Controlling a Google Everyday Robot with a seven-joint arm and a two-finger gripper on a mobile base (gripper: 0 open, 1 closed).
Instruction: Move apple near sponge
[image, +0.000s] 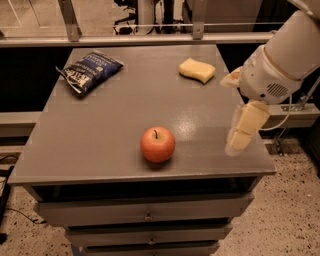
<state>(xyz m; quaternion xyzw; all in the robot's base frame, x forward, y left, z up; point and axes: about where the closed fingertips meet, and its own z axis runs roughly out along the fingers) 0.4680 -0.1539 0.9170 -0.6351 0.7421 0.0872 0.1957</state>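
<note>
The round red-orange apple (157, 144) at lower centre looks firm, smooth and moderately heavy, best pinched across its middle; the cream gripper (242, 127) at right holds nothing and stands fully open.

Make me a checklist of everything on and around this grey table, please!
Surface: grey flat table top, slightly shiny, with three things lying well apart.
Job's things: round red-orange apple near the front edge, stem up; pale yellow wavy-edged sponge at the back right, far from the apple.
Clutter: blue crinkly chip bag at the back left.
Grippers: the white arm's gripper hangs over the table's right edge, right of the apple, not touching it.
Cables: thin pale cable loops beside the arm.
Surroundings: grey drawers under the top, metal rail behind, speckled floor.
</note>
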